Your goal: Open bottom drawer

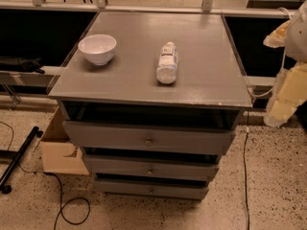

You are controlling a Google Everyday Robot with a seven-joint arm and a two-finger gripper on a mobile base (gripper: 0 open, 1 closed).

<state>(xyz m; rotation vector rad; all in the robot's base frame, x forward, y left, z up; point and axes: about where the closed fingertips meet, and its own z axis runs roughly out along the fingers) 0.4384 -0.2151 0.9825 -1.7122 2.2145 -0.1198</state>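
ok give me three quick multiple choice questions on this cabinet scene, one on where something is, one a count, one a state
1. Where is the white bowl?
A. on the cabinet top, left of the bottle
B. inside a drawer
C. on the floor

2. How many drawer fronts with a knob are there?
A. two
B. three
C. five

3. How is the bottle placed?
A. standing upright
B. lying on its side
C. propped against the bowl

Answers:
1 A: the bowl sits on the left part of the grey top, apart from the bottle.
2 B: three fronts stack down to the bottom drawer.
3 B: it lies flat on the top. The end effector is at the right edge of the view, beside the cabinet and not touching the bottle.
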